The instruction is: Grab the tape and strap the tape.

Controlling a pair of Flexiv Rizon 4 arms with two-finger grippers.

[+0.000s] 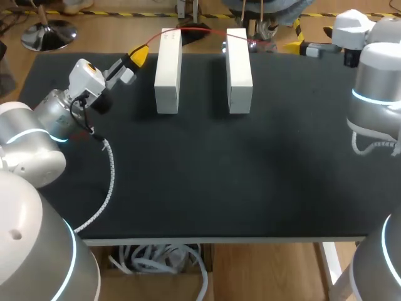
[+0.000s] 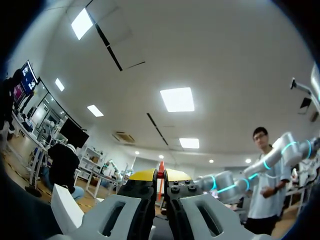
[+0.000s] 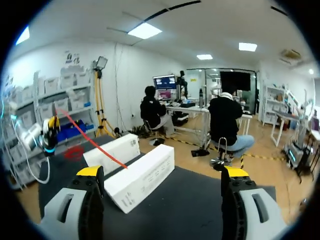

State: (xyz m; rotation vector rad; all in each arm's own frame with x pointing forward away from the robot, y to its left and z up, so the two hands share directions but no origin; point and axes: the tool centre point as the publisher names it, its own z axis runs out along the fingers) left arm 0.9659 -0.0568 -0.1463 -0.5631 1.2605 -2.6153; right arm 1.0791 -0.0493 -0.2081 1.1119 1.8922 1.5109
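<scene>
Left gripper [image 2: 161, 176] clamped on red tape [image 1: 200, 29] strung over white blocks [image 1: 168, 69], far end unclear; right gripper [image 3: 162, 172] spread wide, well apart from it.

A white block [image 1: 168, 72] and a second white block [image 1: 239, 70] lie parallel, well apart, near the black desk's [image 1: 219, 182] far edge.

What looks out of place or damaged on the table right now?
Nothing stands out. The red tape arches from the left gripper across the two white blocks, which stand parallel and undamaged. The right gripper is open, clear of it.
</scene>
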